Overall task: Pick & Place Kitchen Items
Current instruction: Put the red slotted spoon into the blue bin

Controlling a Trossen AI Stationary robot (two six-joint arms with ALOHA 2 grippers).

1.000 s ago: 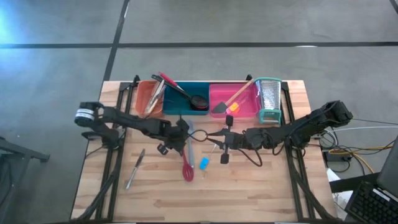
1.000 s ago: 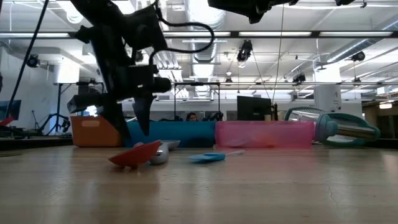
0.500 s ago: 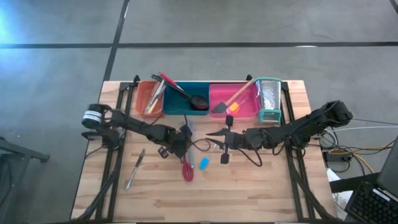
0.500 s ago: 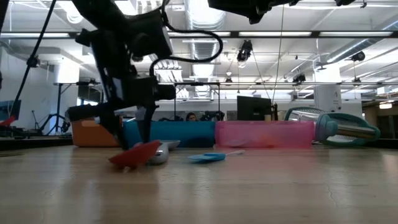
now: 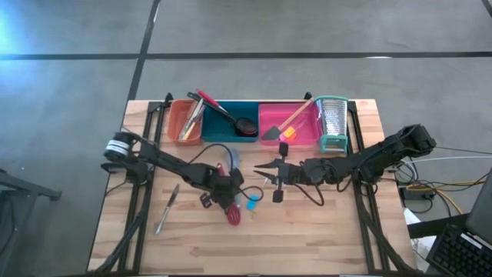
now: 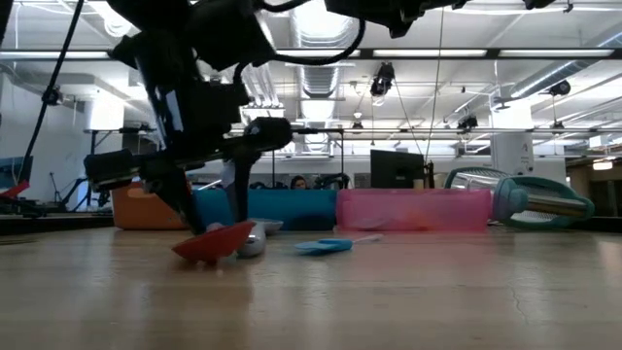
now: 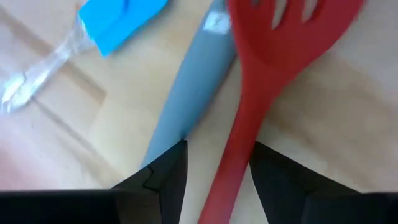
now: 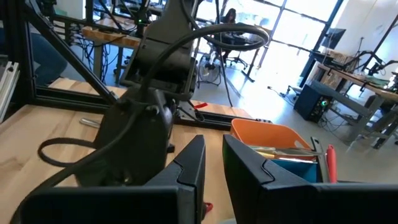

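So, from the high view: the left pincer (image 5: 228, 190) is low over the middle of the desk (image 5: 323, 231), right on top of the red slotted spatula (image 5: 232, 213), with the blue spatula (image 5: 251, 203) just beside it at 3 o'clock. The right pincer (image 5: 261, 167) sits a bit off at 2 o'clock from there, empty. A knife (image 5: 166, 208) lies well off at 9 o'clock. Along the 12 o'clock edge: orange tray (image 5: 183, 121) with metal tongs, teal tray (image 5: 228, 121) with a black ladle and a red-handled tool, pink tray (image 5: 290, 123) with a wooden-handled spatula and a small orange tool, then the grater (image 5: 332, 123).

Low view: left pincer fingers (image 6: 237, 199) come down to the red spatula head (image 6: 212, 242); the blue spatula (image 6: 326, 246) lies flat nearby.

Left wrist view: jaws apart, straddling the red handle (image 7: 239, 143) without clamping it; the grey handle (image 7: 189, 99) lies alongside, touching it.

Right wrist view: right pincer (image 8: 213, 163) has only a narrow gap between its fingers, holding nothing.
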